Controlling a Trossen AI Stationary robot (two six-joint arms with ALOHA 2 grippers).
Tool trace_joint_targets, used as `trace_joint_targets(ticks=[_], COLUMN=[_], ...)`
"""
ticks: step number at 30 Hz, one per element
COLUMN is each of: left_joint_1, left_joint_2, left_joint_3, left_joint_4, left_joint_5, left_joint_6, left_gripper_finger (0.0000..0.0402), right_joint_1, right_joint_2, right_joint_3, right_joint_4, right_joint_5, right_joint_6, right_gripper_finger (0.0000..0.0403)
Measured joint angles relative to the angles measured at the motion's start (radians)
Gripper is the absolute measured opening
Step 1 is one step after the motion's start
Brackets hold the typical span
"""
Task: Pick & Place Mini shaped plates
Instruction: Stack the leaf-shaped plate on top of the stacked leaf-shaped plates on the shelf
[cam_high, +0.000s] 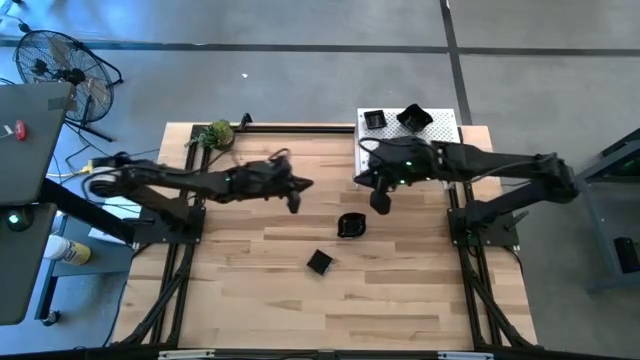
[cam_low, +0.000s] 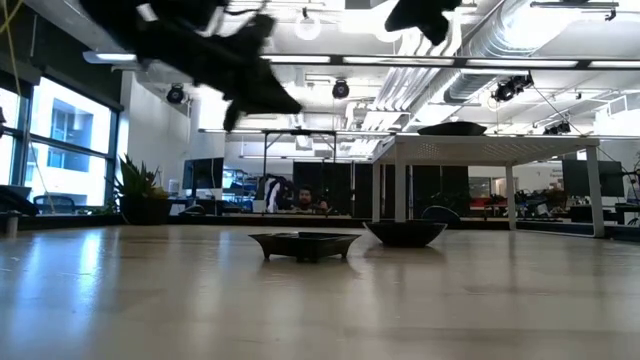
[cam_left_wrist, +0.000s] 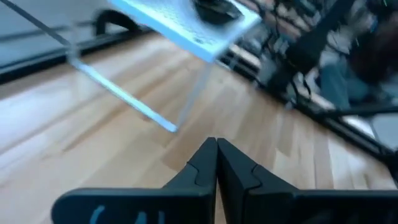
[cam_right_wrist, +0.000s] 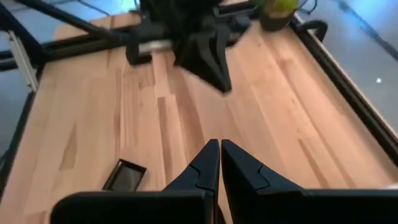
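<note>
Both arms hang above the middle of the wooden bench (cam_high: 400, 300), each with its tool empty. The left tool (cam_high: 293, 203) has its fingers (cam_left_wrist: 200, 167) pressed together with nothing between them, raised off the bench surface and well apart from the plates. The right tool (cam_high: 380, 203) is likewise pinched shut on nothing, its fingers (cam_right_wrist: 205, 163) meeting at the tips, and it hovers near the white perforated stand (cam_high: 445, 128) at the bench's far right corner. Two black mini plates lie on the open bench: a round-cornered plate (cam_high: 351, 226) near the centre, just below the right tool as seen from above, and a small square plate (cam_high: 320, 262) nearer the front edge, a little apart from the first. In the level view these two show as a flat dish (cam_low: 304, 243) and a bowl-like one (cam_low: 405, 233) side by side. Three more black plates sit on the white stand, a square plate (cam_high: 373, 120), an angular plate (cam_high: 414, 117) and a third one under the right arm. A green leafy ball (cam_high: 219, 133) rests at the far left corner of the bench.
</note>
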Motion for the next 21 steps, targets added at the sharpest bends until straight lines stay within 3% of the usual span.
trace_joint_targets(ticks=[4, 10, 17, 21], left_joint_1=[0.000, 0.000, 0.000, 0.000], left_joint_2=[-0.119, -0.204, -0.205, -0.205], left_joint_3=[-0.124, -0.186, -0.190, -0.190], left_joint_4=[0.063, 0.045, 0.020, 0.021], left_joint_5=[-0.070, -0.077, -0.076, -0.076], left_joint_6=[-0.010, -0.012, -0.014, -0.012], left_gripper_finger=[0.0002, 0.0003, 0.0003, 0.0003], right_joint_1=[-0.019, -0.031, 0.014, 0.056], right_joint_2=[0.097, 0.227, 0.274, 0.224], right_joint_3=[0.059, 0.102, 0.092, -0.045], right_joint_4=[-0.033, -0.153, -0.351, -0.314], right_joint_5=[-0.053, -0.135, -0.096, -0.098], right_joint_6=[-0.044, -0.092, -0.065, 0.025], right_gripper_finger=[0.0012, 0.0018, 0.0093, 0.0140])
